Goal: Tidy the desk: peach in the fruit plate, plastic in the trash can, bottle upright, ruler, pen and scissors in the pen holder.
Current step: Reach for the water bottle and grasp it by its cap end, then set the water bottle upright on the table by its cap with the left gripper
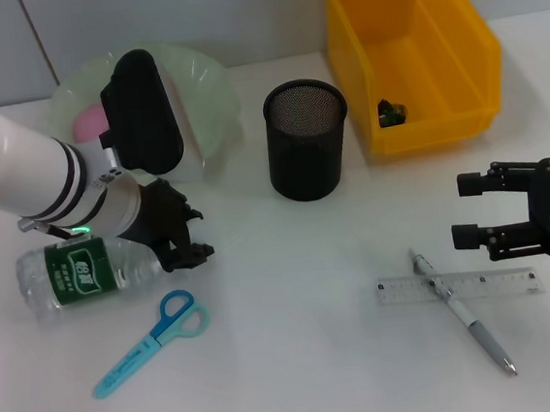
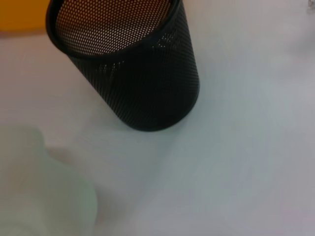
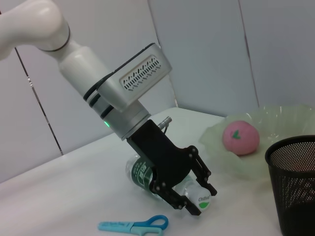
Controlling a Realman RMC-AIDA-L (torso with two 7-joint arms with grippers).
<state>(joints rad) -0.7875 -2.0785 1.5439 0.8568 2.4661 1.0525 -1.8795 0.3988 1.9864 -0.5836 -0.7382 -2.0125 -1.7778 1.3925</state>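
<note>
A: What's on the tabletop (image 1: 300,359), biggest first?
B: A yellow bin (image 1: 406,52) at the back right with a dark scrap (image 1: 391,112) inside. Left of it the plate (image 1: 210,90) holds the peach (image 1: 90,122). The holder (image 1: 307,140) stands between them.

A: And the bottle (image 1: 77,274)?
B: Lying on its side at the left. The left tool (image 1: 183,244) is closed, fingers (image 3: 199,169) around the cap end, gripping it.

A: The right tool (image 1: 472,209)?
B: Released, hovering above the ruler (image 1: 458,287), gripping nothing.

A: Small things?
B: The ruler lies flat, the pen (image 1: 460,310) crossing it. The scissors (image 1: 152,341) lie just in front of the bottle.
</note>
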